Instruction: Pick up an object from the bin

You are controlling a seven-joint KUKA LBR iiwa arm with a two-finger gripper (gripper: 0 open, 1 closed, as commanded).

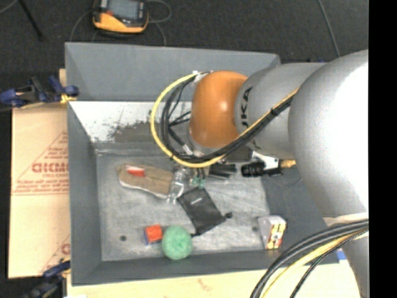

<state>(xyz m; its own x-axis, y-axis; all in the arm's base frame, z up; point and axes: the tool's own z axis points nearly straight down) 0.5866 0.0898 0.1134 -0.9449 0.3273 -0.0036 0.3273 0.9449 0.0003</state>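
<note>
My gripper [178, 186] comes down from under the orange wrist cover to the middle of the bin floor. It is at the right end of a flat tan sole-shaped thing [146, 180] with a red patch at its left end, and seems to touch it. Right beside the gripper, to its lower right, lies a black flat rectangular pouch [201, 208], tilted. I cannot tell whether anything is between the jaws.
Near the front wall a green fuzzy ball [177, 243] lies next to a small orange-red block [153, 233]. A small white box with coloured print [272, 231] stands at the front right. The arm covers the bin's back right part.
</note>
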